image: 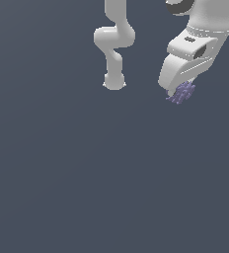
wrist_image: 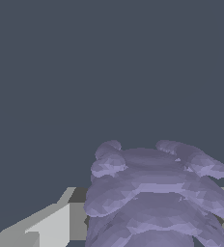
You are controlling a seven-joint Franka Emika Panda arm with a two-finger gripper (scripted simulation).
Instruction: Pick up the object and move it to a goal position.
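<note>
The object is a small lavender-purple, spiky lump held at the tip of my white gripper near the upper part of the exterior view's right. The gripper is shut on it and holds it off the flat grey ground. In the wrist view the object fills the space between the fingers as a stack of lumpy purple lobes. One pale finger shows beside it; the other finger shows in part at the right edge.
The arm's white base and lower links stand at the back middle of the exterior view. The ground is a plain dark grey surface with no other objects or markers in view.
</note>
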